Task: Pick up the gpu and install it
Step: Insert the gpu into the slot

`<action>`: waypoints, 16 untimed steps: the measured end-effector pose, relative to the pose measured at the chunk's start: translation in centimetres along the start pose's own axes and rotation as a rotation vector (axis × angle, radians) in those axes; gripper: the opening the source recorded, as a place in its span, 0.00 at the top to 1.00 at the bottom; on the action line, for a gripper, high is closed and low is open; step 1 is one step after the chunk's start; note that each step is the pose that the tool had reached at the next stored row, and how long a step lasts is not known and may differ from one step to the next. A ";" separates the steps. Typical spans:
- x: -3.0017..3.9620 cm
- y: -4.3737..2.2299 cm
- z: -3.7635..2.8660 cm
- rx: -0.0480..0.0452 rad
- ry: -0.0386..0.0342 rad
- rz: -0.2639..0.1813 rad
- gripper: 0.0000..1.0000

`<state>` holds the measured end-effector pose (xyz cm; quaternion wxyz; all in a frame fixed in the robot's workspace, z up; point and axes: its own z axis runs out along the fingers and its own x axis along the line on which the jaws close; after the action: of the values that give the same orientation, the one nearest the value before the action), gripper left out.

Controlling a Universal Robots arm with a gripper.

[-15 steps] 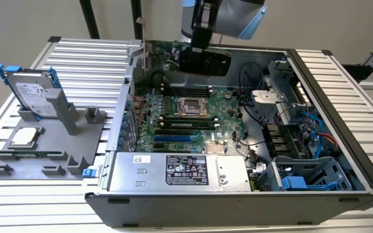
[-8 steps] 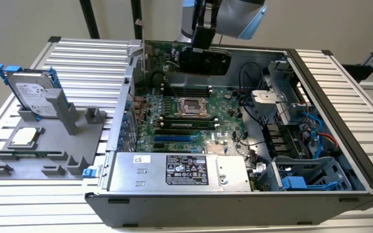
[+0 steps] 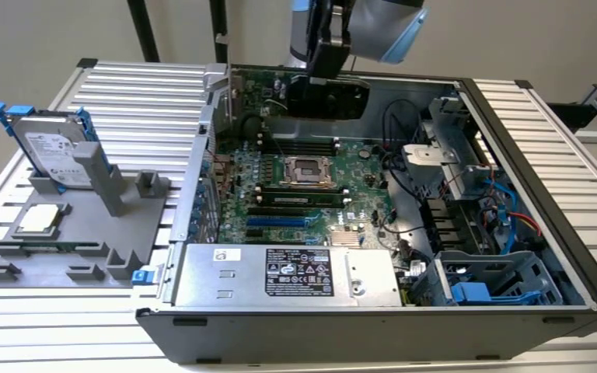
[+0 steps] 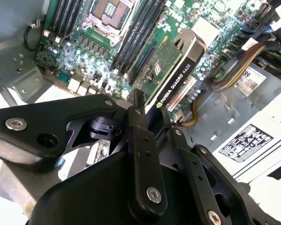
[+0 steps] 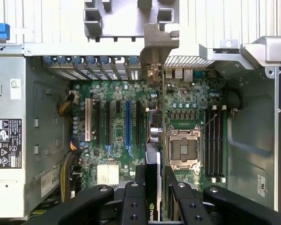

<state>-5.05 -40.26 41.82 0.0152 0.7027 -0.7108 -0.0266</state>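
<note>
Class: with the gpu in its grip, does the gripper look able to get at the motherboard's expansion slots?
Probably yes. The gripper, shut on the gpu, hangs over the open case, and the expansion slots lie bare below, with no card or cable across them.

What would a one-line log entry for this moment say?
gripper: shut on gpu | gpu: held above motherboard, inside open case | install: not yet seated
</note>
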 end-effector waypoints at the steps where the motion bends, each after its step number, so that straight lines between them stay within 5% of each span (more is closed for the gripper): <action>1: 0.00 0.00 0.00 -0.0001 0.0004 -0.008 1.00; 16: 0.00 0.00 0.00 -0.0019 0.0074 -0.124 1.00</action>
<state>-5.05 -40.26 41.82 0.0169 0.7455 -0.6658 -0.0256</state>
